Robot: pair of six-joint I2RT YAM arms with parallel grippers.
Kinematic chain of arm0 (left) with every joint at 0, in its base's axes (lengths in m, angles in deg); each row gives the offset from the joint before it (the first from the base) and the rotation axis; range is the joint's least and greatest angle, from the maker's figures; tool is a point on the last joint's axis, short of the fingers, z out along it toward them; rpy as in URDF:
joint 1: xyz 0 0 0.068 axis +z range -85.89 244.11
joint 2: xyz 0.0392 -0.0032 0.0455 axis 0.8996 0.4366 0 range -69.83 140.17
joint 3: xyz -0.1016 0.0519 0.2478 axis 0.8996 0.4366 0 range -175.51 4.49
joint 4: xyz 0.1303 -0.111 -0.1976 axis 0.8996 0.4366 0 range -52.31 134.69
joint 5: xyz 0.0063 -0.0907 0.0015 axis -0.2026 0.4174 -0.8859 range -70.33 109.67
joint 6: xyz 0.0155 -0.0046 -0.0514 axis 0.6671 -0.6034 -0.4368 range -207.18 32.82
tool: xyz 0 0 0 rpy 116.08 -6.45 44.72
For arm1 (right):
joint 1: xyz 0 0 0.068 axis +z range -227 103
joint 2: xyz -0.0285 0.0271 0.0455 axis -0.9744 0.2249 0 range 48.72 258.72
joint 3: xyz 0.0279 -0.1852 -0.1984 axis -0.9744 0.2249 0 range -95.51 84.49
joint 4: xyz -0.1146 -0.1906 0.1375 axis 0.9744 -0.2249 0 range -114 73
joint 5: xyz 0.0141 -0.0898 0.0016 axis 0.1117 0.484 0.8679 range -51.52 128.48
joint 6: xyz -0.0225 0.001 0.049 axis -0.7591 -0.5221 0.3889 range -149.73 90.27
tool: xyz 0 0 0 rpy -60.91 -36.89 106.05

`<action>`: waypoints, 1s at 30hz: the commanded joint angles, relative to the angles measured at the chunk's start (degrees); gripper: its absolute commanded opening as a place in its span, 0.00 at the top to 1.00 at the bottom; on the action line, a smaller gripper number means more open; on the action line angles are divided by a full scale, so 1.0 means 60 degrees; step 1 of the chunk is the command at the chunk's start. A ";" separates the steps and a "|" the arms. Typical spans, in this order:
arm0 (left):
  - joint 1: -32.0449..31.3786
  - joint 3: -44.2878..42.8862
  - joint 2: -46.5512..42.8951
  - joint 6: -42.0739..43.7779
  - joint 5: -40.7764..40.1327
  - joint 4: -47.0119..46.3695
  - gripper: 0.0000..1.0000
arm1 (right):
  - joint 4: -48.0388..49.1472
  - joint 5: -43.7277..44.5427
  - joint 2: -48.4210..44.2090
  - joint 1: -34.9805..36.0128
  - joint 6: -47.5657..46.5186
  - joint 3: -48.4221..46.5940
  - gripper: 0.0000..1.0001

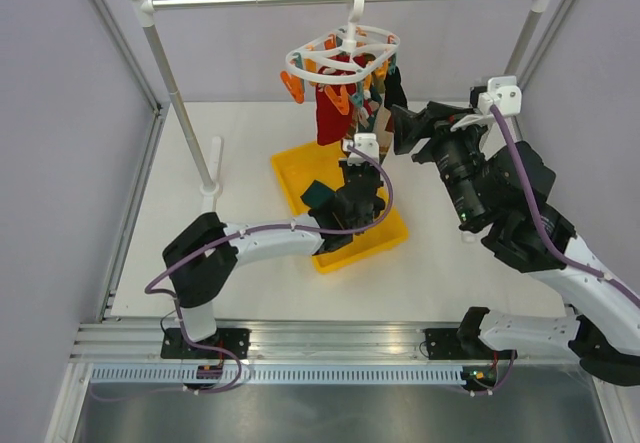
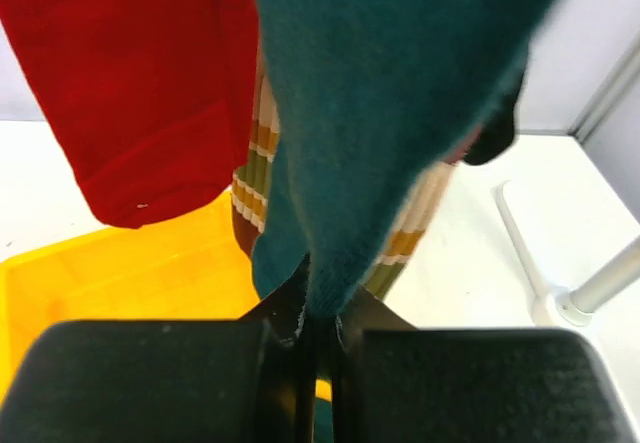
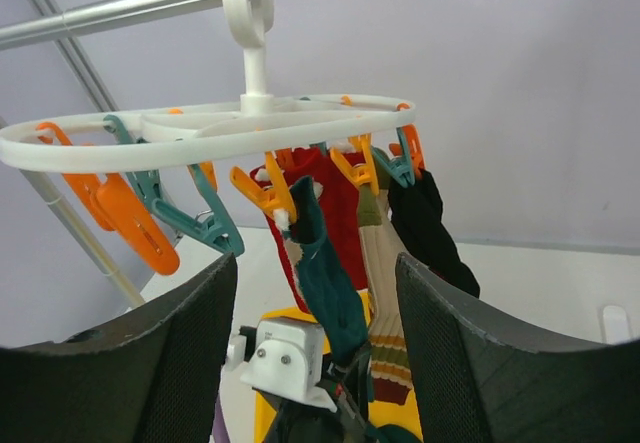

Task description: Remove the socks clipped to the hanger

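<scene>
The white oval hanger [image 1: 343,56] hangs by its hook from the metal rail; it also shows in the right wrist view [image 3: 200,133]. A red sock [image 1: 330,115], a dark teal sock [image 3: 330,283], a tan striped sock [image 3: 385,293] and a black sock [image 3: 425,228] hang from its clips. My left gripper [image 1: 360,178] is shut on the teal sock's lower end [image 2: 330,308], with the sock still clipped at its top by an orange clip [image 3: 262,195]. My right gripper [image 1: 405,128] is open and empty, just right of the hanging socks.
A yellow bin [image 1: 300,168] lies on the white table under the hanger, with a dark teal sock [image 1: 318,193] in it. The rail's white stand post [image 1: 180,103] rises at the back left and another [image 1: 525,33] at the right. Purple walls enclose the cell.
</scene>
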 commanded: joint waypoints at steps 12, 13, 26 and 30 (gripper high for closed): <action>0.0068 0.0880 -0.1675 -0.0691 0.0546 0.1159 0.98 | -0.0924 -0.2826 0.1719 -0.1449 0.0563 -0.0988 0.33; 0.0068 0.0880 -0.1690 -0.0763 0.0561 0.1305 0.98 | -0.0910 -0.2782 0.1779 -0.1450 0.0505 -0.1048 0.34; -0.0079 0.0645 -0.1456 -0.0896 0.0751 0.1613 0.98 | -0.0340 -0.2415 0.2189 -0.1464 0.0357 -0.1165 0.32; -0.0108 0.0499 -0.1368 -0.0808 0.0781 0.1715 0.98 | -0.0251 -0.2547 0.2423 -0.1479 0.0372 -0.1355 0.32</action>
